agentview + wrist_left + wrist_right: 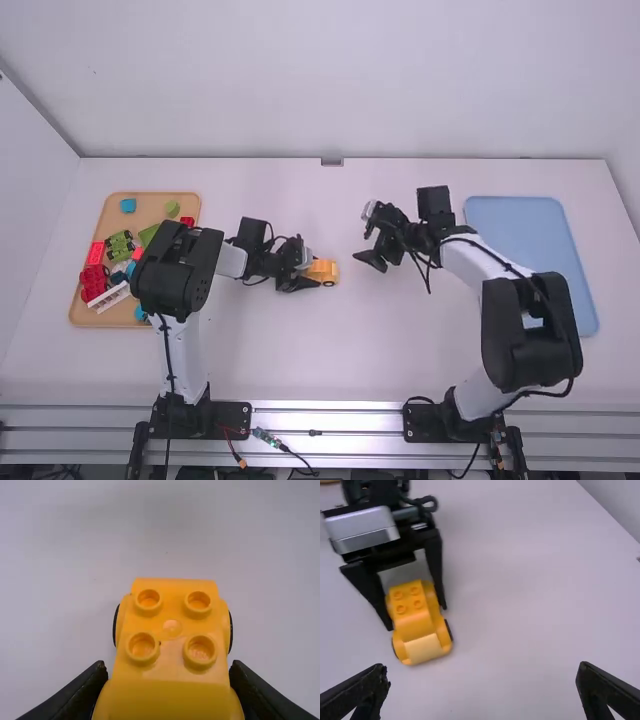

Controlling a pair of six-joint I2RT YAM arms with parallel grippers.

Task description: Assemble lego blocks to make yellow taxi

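My left gripper (312,275) is low over the middle of the table, around the yellow taxi car (325,271). In the left wrist view, the studded yellow car (172,650) is between the fingers of my left gripper (169,692), which press on its two sides. The right wrist view shows the same yellow car (417,622) with wheels, several studs on top and a sloped front. To the right of the car my right gripper (369,236) stands open with nothing in it; its fingers are wide apart in its own wrist view (482,682).
A wooden tray (122,200) of mixed blocks, among them red ones (94,282) and green ones (119,245), lies at the left, partly behind the left arm. A blue tray (520,215) lies at the right behind the right arm.
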